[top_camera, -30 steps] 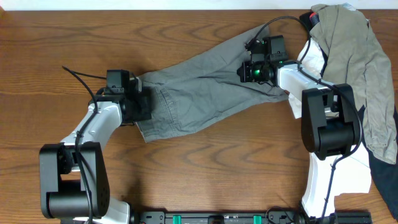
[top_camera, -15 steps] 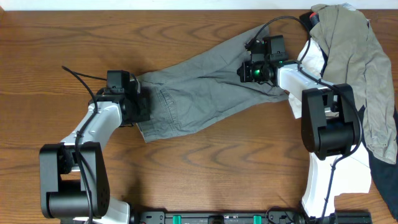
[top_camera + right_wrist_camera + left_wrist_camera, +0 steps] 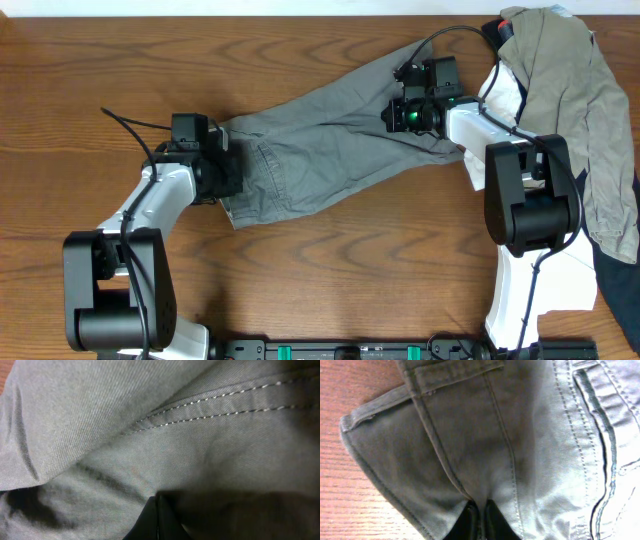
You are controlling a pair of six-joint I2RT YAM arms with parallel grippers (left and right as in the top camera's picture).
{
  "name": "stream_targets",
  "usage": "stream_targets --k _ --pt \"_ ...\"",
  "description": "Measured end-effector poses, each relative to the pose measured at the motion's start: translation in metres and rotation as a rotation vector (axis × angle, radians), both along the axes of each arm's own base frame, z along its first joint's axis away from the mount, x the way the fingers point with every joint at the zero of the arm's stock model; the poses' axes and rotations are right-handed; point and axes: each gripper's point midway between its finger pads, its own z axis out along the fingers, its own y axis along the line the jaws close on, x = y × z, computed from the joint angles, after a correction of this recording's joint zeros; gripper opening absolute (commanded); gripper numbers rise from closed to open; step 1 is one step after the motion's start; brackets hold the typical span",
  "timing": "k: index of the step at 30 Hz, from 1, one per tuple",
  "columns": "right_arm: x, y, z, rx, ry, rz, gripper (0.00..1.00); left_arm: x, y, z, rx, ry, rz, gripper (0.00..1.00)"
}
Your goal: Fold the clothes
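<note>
The mid-grey shorts [image 3: 320, 150] lie stretched diagonally across the wooden table [image 3: 350, 270]. My left gripper [image 3: 232, 170] sits at their lower left end, by the waistband. In the left wrist view, the left gripper [image 3: 482, 521] is shut, pinching a ridge of grey cloth [image 3: 470, 435] between its black fingers [image 3: 469, 522]. My right gripper [image 3: 405, 117] rests on the upper right leg. In the right wrist view, the right gripper [image 3: 159, 519] is shut with grey fabric [image 3: 125, 425] draped over one side of it, near a stitched seam.
A pile of other clothes lies at the table's right edge: a khaki-tan garment [image 3: 570, 90] on top, white cloth [image 3: 505, 100] under it, and navy cloth [image 3: 620, 290] lower down. Black cables run from both arms.
My left gripper has closed on the shorts' fabric. Neither the arms nor the shorts have shifted in the overhead view.
</note>
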Motion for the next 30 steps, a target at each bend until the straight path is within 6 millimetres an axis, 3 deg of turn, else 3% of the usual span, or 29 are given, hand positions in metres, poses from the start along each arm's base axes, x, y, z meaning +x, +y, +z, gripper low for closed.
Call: stream_targets --k 6,17,23,30 --pt "0.000 0.000 0.000 0.000 0.001 0.000 0.01 -0.009 0.000 0.002 -0.008 0.035 0.021 0.06" --pt "0.000 0.000 0.000 -0.002 0.001 0.001 0.01 -0.041 -0.007 0.060 -0.052 0.021 0.040 0.06" --pt "0.000 0.000 0.000 -0.002 0.001 0.001 0.01 -0.062 -0.008 0.056 -0.061 0.112 0.065 0.06" --pt "0.000 0.000 0.000 -0.001 0.002 0.001 0.01 -0.064 -0.001 0.042 -0.031 0.159 0.117 0.06"
